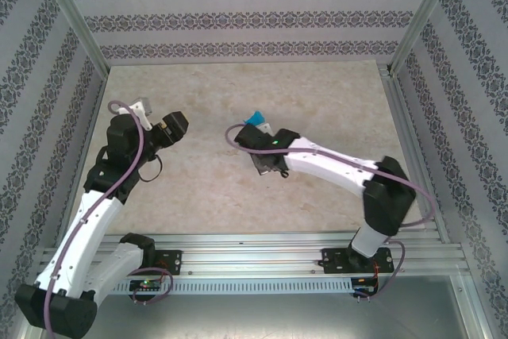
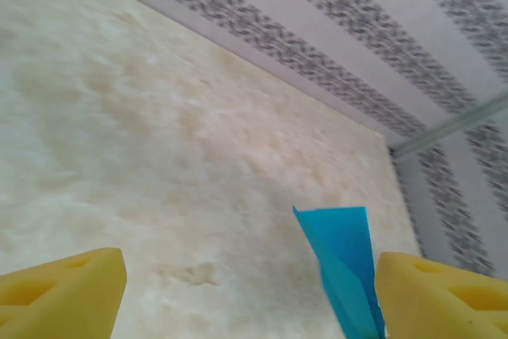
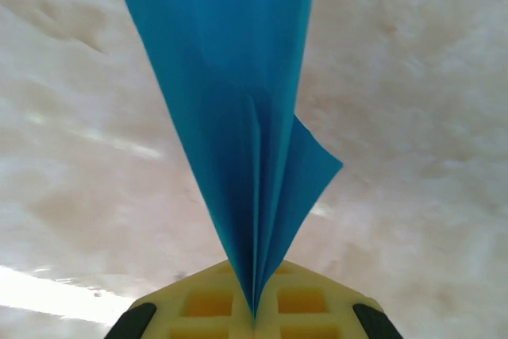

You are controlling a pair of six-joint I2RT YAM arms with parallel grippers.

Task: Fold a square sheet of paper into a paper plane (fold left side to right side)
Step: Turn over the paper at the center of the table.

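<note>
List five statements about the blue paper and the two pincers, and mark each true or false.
1. The right pincer is shut on the paper plane. True.
2. The left pincer grips the plane too. False: its jaws stand open with nothing between them.
3. The plane is a flat, unfolded square. False: it is folded in layers and sticks out from the right pincer.
4. The plane is bright blue. True.
5. The two pincers touch each other. False: they are apart.

No text, label, brand, number or sign can be read on any surface.
</note>
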